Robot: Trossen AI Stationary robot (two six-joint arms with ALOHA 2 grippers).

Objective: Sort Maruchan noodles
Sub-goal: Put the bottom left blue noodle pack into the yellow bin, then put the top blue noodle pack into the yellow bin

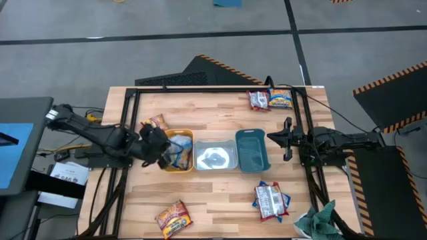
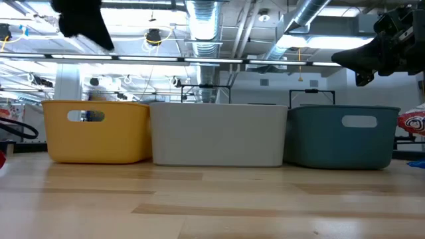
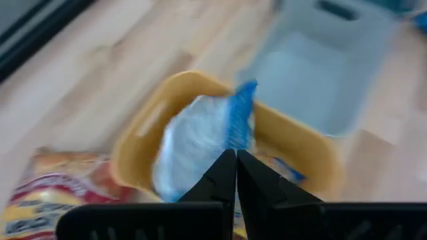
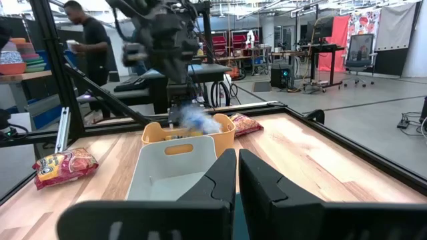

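Bench (image 1: 220, 193), three trays in a row. Left hand (image 3: 235, 175) pinched shut, empty, above a blue-and-white noodle packet (image 3: 200, 137) inside the orange tray (image 1: 179, 168). Next: lift clear, leave the packet there. Right hand (image 4: 237, 175) shut, empty, waiting beside the teal tray (image 1: 252, 151). Other packets (image 1: 271, 200) scattered about.

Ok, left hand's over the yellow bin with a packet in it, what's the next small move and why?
Probably move the left hand clear. It is shut on the blue-and-white packet, which hangs directly over the yellow bin, so releasing should drop it inside. The right hand waits beside the teal bin.
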